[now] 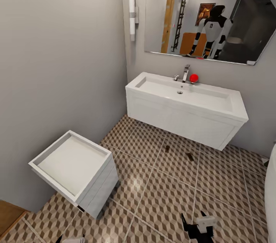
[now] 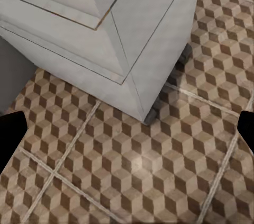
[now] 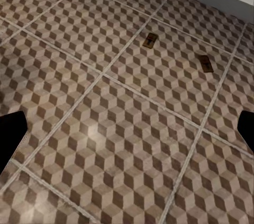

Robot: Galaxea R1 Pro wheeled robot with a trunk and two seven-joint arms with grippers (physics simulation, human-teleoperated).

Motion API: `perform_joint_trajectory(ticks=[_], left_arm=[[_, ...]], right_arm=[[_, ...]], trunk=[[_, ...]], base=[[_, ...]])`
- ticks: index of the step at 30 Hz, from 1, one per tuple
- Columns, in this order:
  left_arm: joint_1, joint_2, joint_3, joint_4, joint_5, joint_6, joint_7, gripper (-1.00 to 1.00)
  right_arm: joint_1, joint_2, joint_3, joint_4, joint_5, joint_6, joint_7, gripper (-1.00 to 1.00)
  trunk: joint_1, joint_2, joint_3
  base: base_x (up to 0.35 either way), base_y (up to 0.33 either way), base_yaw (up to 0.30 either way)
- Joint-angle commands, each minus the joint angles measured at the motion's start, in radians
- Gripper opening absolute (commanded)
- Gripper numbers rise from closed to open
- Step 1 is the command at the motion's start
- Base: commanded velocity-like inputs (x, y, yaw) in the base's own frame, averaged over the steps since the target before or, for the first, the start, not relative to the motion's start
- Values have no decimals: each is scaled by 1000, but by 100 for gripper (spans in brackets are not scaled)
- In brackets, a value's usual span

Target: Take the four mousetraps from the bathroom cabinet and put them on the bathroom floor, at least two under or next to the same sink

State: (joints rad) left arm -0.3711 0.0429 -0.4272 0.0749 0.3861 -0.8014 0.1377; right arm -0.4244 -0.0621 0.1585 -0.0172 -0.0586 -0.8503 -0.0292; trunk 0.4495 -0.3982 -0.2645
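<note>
I see the bathroom floor [image 1: 153,189] spreading ahead, the bathroom sink [image 1: 184,105] on the far wall. Two mousetraps [image 1: 167,149] [image 1: 189,155] lie just before it. My left gripper [image 2: 127,128] and right gripper [image 3: 127,128] hang spread wide, empty.

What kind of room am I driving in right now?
A bathroom, most likely: a white wall-hung sink with a faucet under a wide mirror, and a cube-patterned tile floor. Two mousetraps already lie near the sink.
</note>
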Motion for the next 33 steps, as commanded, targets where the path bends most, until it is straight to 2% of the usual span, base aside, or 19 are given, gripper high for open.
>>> perform_joint_trajectory(ticks=[1,11,33], left_arm=[[-2,-1,-8,3,2,-4,5,100],[-2,-1,-8,3,2,-4,5,100],[-1,0,-8,3,2,-4,5,100]], right_arm=[[0,0,9,0,-6,-3,-3,100],[0,0,9,0,-6,-1,-3,100],[-1,1,9,0,-6,2,-3,100]], trunk=[[1,-2,-2],[1,-2,-2],[1,-2,-2]], base=[[0,0,279],[-61,56,279],[-167,215,279]])
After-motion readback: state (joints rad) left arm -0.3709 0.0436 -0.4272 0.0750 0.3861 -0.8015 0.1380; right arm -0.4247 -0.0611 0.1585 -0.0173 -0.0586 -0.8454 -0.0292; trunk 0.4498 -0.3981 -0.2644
